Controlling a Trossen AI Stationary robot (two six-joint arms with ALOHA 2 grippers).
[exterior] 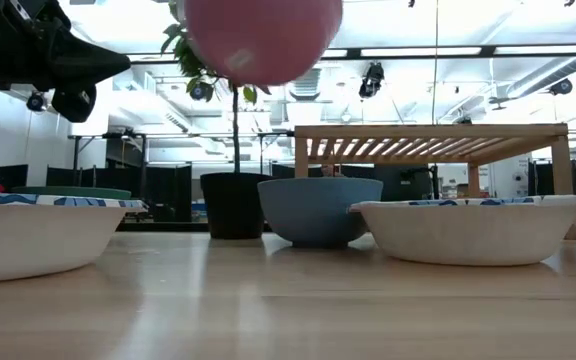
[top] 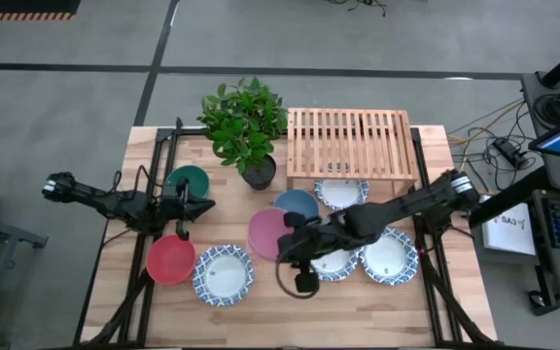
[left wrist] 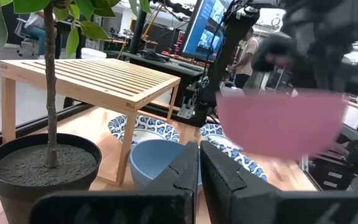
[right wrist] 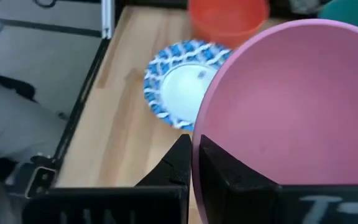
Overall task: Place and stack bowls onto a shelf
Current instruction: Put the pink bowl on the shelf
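Shelf (top: 352,143) at far right of bench (top: 261,316), potted plant (top: 245,124) left of it, bowls (top: 224,273) spread nearer, one raised mid-bench.

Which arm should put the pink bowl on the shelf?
Right. The right gripper is shut on the pink bowl's rim and holds it above the table, near the empty shelf. The left gripper is shut, holding nothing.

Partly legible text on the white sign right of the bench, and markings on the right gripper.
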